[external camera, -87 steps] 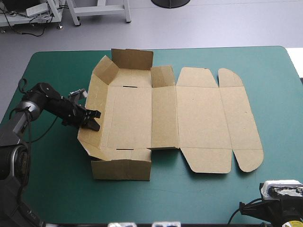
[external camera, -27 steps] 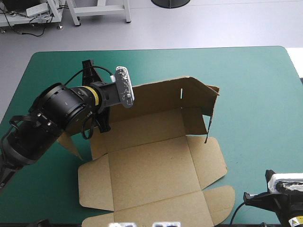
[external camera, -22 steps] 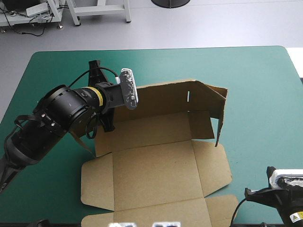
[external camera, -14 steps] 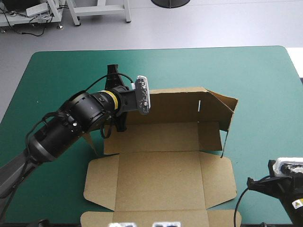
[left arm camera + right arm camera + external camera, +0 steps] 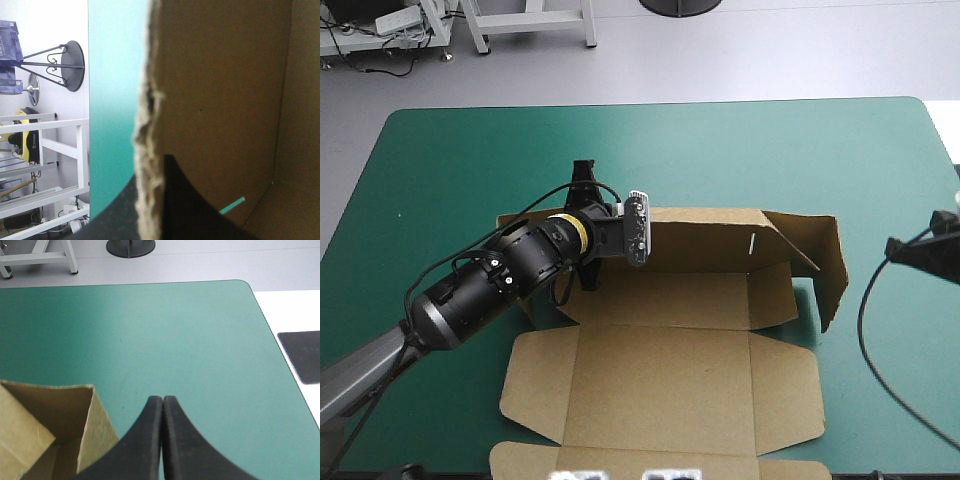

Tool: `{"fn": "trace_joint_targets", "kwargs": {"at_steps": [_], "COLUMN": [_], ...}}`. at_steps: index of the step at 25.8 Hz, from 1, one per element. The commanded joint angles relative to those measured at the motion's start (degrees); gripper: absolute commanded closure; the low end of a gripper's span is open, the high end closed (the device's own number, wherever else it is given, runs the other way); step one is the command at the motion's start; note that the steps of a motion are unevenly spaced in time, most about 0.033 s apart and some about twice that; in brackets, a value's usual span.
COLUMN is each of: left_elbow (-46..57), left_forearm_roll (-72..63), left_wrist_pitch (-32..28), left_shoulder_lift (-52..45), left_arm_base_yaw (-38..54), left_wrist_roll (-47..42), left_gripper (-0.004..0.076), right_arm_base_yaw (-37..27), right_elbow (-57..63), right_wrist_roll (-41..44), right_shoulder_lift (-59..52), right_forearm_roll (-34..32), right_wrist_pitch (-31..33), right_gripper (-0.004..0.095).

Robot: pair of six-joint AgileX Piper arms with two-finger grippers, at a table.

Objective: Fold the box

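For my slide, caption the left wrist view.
Left gripper shut on the raised wall of the brown box, teal-green table beyond.

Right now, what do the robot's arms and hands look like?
The left arm is a thick black tube of round segments with a yellow ring near its wrist. The left hand and the right hand each have two broad black fingers curved like fins.

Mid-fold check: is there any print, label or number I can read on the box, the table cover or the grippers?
None readable.
The box: plain brown board, no print on any face shown.
The teal-green table cover: no markings.
The left gripper and the right gripper: black fingers, no lettering visible.
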Motion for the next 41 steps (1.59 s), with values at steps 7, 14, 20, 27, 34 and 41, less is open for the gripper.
{"fn": "trace_joint_targets", "kwargs": {"at_steps": [7, 14, 20, 27, 34, 41], "left_elbow": [-1.44, -1.34, 0.22, 6.52, 11.38, 13.58], "left_forearm_roll": [1.84, 4.13, 5.11, 18.89, 25.10, 27.12], "left_wrist_pitch": [-5.21, -5.45, -8.10, -10.37, -12.15, -13.00], "left_shoulder_lift": [-2.09, -1.59, 0.28, 0.81, 0.81, 0.81], "left_arm_base_yaw": [-0.53, -0.53, -0.53, -0.53, -0.53, -0.53], "left_wrist_roll": [-2.17, -2.61, -3.92, -18.80, -27.29, -30.80], "left_gripper": [0.0729, 0.0729, 0.0729, 0.0729, 0.0729, 0.0729], "right_arm_base_yaw": [0.05, 0.78, 3.21, 4.30, 4.30, 4.32], "right_elbow": [-25.40, -29.89, -23.27, -14.95, -11.89, -6.24], "right_wrist_roll": [-13.64, -16.57, -20.16, -24.85, -26.50, -28.89], "right_shoulder_lift": [35.37, 46.89, 46.77, 46.69, 45.44, 40.11], "right_forearm_roll": [27.35, 28.39, 27.08, 26.78, 26.93, 27.34], "right_wrist_pitch": [10.74, 21.40, 21.40, 21.40, 21.40, 21.40], "right_gripper": [0.0932, 0.0931, 0.0932, 0.0931, 0.0931, 0.0931]}}
